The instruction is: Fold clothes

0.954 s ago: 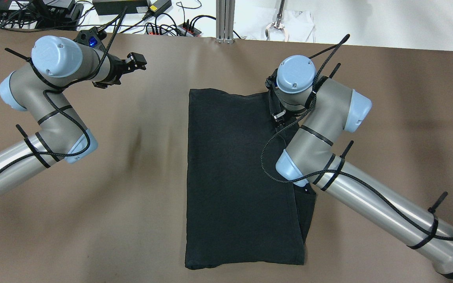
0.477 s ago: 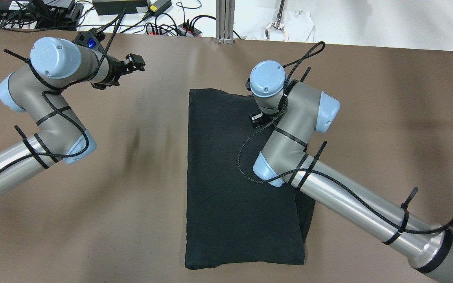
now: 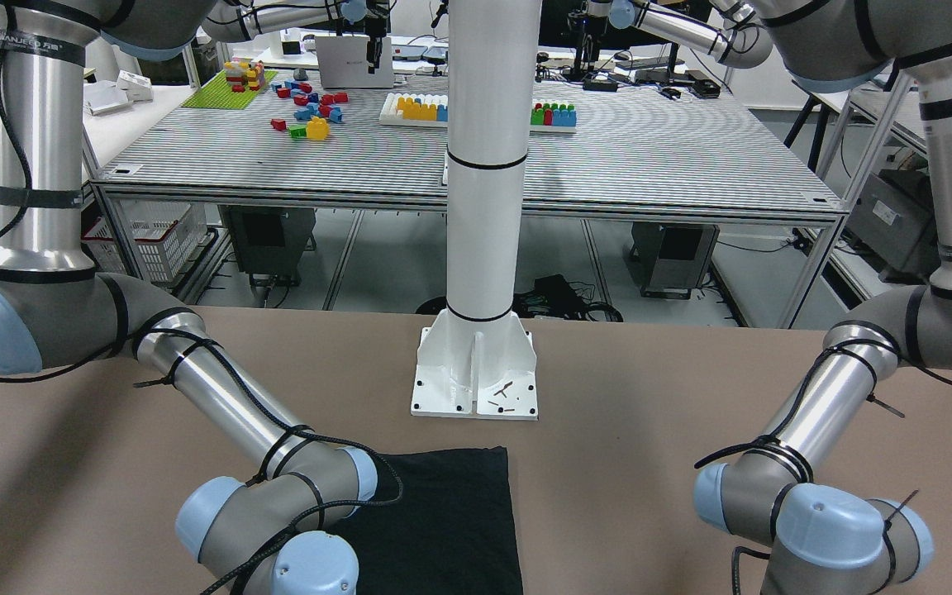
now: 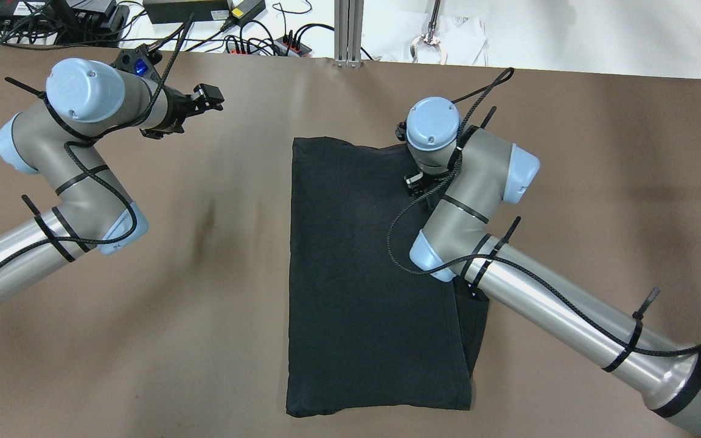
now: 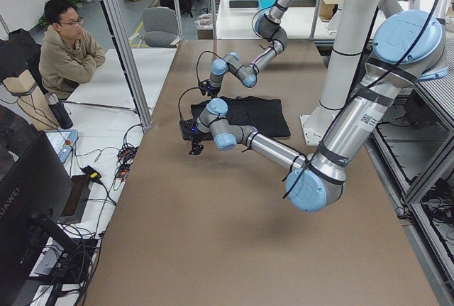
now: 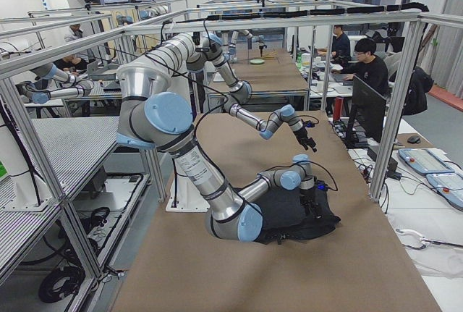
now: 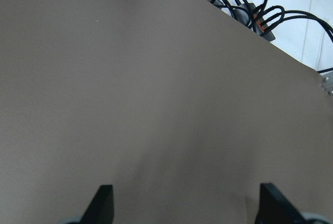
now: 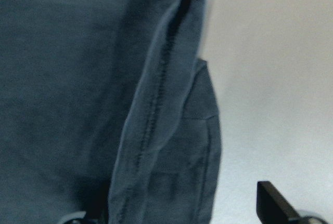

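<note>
The left gripper (image 4: 210,98) is held over the bare brown matte table (image 4: 143,365), near the far edge and well apart from the task's thing. In the left wrist view its black fingers (image 7: 104,204) are spread wide with nothing between them but tabletop. Behind it, off the table's far edge, a tangle of black cables and power strips (image 4: 265,44) is seen; it lies outside the working area.

In the middle of the table lies the black soft knit garment (image 4: 356,274), laid out as a long rectangle. Its long axis runs from the robot's side to the far side, and a narrow flap (image 4: 477,328) sticks out along its right edge. Beyond its near end in the front-facing view, the white bolted base of the mounting post (image 3: 476,388) stands apart from the cloth.

The right gripper (image 8: 174,214) is poised over the garment's far right corner and is by far the nearer of the two. In the right wrist view its fingers (image 8: 276,203) are released and set wide apart, with no cloth pinched. A doubled, stitched hem (image 8: 156,104) lies directly below and between them, and it runs roughly crosswise to the closing line. Whether the tips touch the cloth cannot be told. A straight descent and a closure across that hem are judged to be what the next move calls for. Nothing is seen in the way, though more than one layer may be caught.
</note>
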Available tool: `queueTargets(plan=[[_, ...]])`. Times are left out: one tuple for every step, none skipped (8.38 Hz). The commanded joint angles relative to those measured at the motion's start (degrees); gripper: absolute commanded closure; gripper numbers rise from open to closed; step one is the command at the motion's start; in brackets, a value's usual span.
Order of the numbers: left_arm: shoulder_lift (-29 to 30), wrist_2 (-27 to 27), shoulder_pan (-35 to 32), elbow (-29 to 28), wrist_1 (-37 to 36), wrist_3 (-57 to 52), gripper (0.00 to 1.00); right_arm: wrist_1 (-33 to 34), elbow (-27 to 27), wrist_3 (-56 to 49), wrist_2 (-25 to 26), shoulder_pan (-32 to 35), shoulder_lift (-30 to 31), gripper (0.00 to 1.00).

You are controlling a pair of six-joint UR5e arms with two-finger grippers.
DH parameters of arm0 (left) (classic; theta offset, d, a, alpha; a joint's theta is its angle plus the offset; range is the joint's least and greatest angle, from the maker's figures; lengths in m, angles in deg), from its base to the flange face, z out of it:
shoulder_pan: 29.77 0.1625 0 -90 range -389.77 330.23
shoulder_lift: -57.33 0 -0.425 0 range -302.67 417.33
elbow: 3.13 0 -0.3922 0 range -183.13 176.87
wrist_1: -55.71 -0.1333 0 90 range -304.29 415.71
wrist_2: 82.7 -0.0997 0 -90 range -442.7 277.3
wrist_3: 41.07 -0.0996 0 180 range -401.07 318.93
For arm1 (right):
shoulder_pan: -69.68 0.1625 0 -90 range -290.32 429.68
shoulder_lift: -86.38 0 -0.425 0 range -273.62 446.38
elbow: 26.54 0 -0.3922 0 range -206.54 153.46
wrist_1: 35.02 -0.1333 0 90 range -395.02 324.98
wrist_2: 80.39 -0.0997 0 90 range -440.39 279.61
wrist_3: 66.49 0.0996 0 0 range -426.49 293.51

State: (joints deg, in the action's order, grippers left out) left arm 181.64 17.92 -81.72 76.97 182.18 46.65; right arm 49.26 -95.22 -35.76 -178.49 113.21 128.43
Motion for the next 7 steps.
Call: queueTargets(plan=[[0.06, -0.42, 0.0, 0.14, 0.0, 0.09, 0.0, -4.45, -0.05, -9.34, 0.02, 3.76, 5.48, 0.05], [0.06, -0.42, 0.0, 0.58, 0.0, 0.17, 0.0, -4.3, -0.92, -9.72, -0.68, 4.72, 5.32, 0.05], [0.06, -0.42, 0.0, 0.58, 0.0, 0.17, 0.0, -3.95, -1.71, -9.2, -0.68, 4.73, 4.89, 0.05], [0.14, -0.42, 0.0, 0.58, 0.0, 0.09, 0.0, -2.9, -3.55, -8.76, -1.2, 4.73, 4.8, 0.05], [0.14, -0.33, 0.0, 0.58, 0.0, 0.17, 0.0, 1.2, -7.13, -7.28, -2.95, 4.73, 4.88, 0.05], [0.23, -0.33, 0.0, 0.58, 0.0, 0.17, 0.0, 4.63, -11.95, -2.57, -3.92, 4.3, 5.84, 0.05], [0.15, -0.33, 0.09, 0.93, 0.0, 0.17, 0.0, 5.8, -17.31, 5.75, -4.28, 2.9, 8.9, 0.05]])
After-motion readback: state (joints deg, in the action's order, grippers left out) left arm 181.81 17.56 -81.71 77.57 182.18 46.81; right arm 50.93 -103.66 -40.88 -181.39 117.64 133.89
